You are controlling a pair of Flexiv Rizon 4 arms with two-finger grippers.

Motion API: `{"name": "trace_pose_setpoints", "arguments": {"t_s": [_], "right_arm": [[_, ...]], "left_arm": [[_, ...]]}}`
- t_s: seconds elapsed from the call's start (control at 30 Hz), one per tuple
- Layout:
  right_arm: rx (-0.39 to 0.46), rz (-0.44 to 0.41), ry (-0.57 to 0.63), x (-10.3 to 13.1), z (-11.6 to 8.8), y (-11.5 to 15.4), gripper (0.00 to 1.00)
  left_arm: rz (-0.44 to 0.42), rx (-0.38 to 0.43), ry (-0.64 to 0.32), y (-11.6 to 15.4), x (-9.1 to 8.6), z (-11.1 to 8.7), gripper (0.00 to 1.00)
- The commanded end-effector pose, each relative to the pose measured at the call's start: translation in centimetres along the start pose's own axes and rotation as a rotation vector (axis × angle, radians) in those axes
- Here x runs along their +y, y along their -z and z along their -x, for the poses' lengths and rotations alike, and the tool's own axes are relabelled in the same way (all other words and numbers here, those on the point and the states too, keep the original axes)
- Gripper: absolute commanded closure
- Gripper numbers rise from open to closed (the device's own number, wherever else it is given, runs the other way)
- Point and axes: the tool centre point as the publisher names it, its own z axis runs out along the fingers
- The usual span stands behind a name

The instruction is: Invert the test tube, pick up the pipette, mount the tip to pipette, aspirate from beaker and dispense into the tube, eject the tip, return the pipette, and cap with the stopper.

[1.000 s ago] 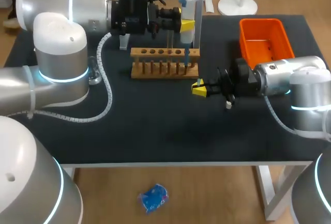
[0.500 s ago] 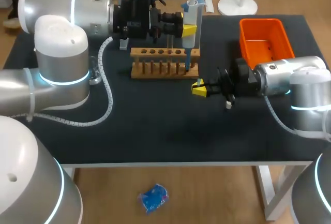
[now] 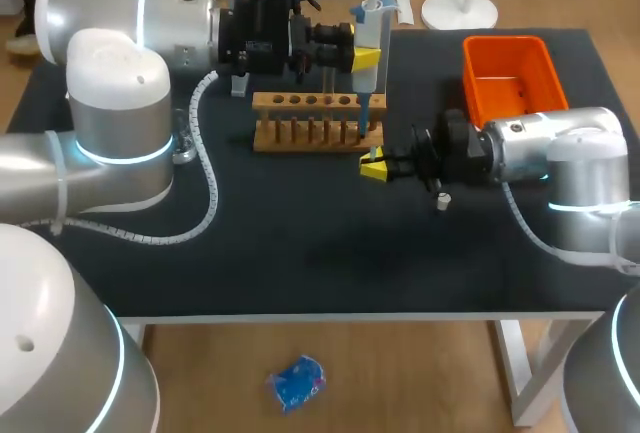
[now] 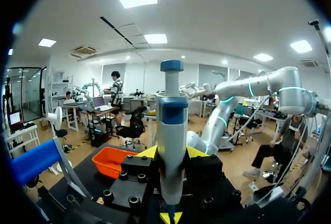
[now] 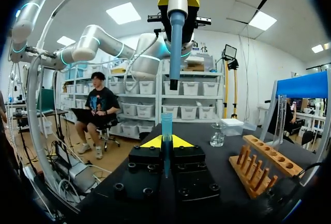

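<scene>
Over the right end of the wooden test-tube rack (image 3: 318, 118), my left gripper (image 3: 365, 56) is clamped on the blue-and-white pipette (image 3: 370, 18), held upright. My right gripper (image 3: 372, 166) pinches what looks like a slim blue plastic tip (image 5: 166, 131) just below the shaft. Mounting isn't finished, and aspirating onward remains. Against half a second ago, the right gripper sits further left.

Orange bin (image 3: 510, 78), wooden rack (image 3: 318, 139), black table (image 3: 300, 243)
</scene>
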Motion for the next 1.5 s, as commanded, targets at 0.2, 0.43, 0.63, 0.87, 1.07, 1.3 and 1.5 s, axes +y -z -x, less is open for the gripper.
{"name": "trace_pose_setpoints", "arguments": {"t_s": [0.2,0.43,0.63,0.87,1.07,1.3,1.5], "right_arm": [[-0.010,0.013,0.020,0.3,0.7,-1.5,1.00],[-0.014,0.023,0.038,0.8,0.7,-1.7,1.00],[-0.015,0.027,0.058,1.7,0.8,-1.8,1.00],[-0.015,0.034,0.074,2.5,0.8,-1.7,1.00],[-0.016,0.033,0.074,2.3,0.7,-1.5,1.00],[-0.018,0.032,0.063,1.9,0.6,-1.5,1.00],[-0.020,0.030,0.067,2.1,0.6,-1.3,1.00]], "left_arm": [[-0.002,-0.001,-0.001,0.0,0.0,0.0,1.00],[-0.002,-0.001,-0.001,0.0,0.0,0.0,1.00],[-0.002,-0.001,-0.001,0.0,0.0,0.0,1.00],[-0.002,-0.001,-0.001,0.0,0.0,0.0,1.00],[-0.002,-0.001,-0.001,0.0,0.0,0.0,1.00],[-0.002,-0.001,-0.001,0.0,0.0,0.0,1.00],[-0.002,-0.001,-0.001,0.0,0.0,0.0,1.00]]}}
